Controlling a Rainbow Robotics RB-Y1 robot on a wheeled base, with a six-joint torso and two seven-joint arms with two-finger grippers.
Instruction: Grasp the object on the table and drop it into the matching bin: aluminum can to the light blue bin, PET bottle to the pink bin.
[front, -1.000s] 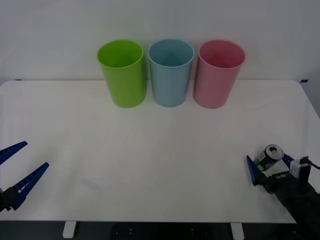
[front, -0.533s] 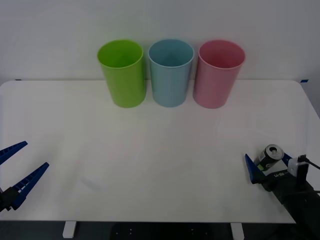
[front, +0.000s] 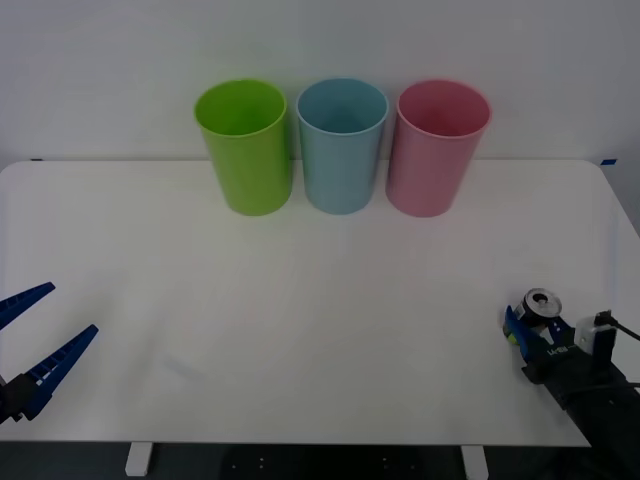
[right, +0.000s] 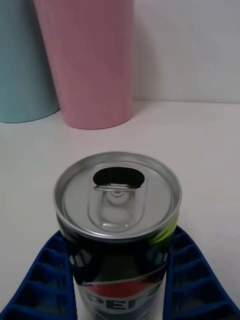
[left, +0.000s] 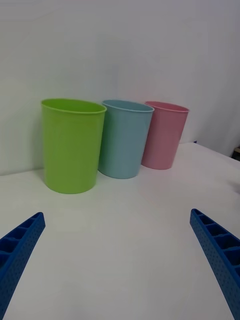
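Gripping the aluminum can (front: 543, 309) at the near right corner of the bench (front: 300, 300), my right gripper (front: 533, 335) has its jaws clenched on the can's body, one blue ribbed finger (right: 42, 280) pressed to each side. From the right wrist camera I see the can (right: 117, 200) upright, its silver top facing up with the pull tab lying flat and the mouth hole open. Its dark wall carries a yellow-green patch just under the rim and dark lettering on a white band lower down, partly cut off at the frame's edge. I cannot tell whether the can's base is touching the bench.

Along the far edge of the bench stand three tall bins in a row, close together: a lime green bin (front: 245, 145) on the left, the light blue bin (front: 342, 143) in the middle, and the pink bin (front: 435, 147) on the right. All three are upright with open mouths. They are well apart from the can, with a wide stretch of white bench between. In the right wrist camera the pink bin (right: 90, 60) rises beyond the can with the light blue bin (right: 22, 60) just beside it.

My left gripper (front: 30, 345) waits at the near left edge of the bench, jaws released and spread wide, holding nothing. Its wrist camera looks across the bench at the three bins.
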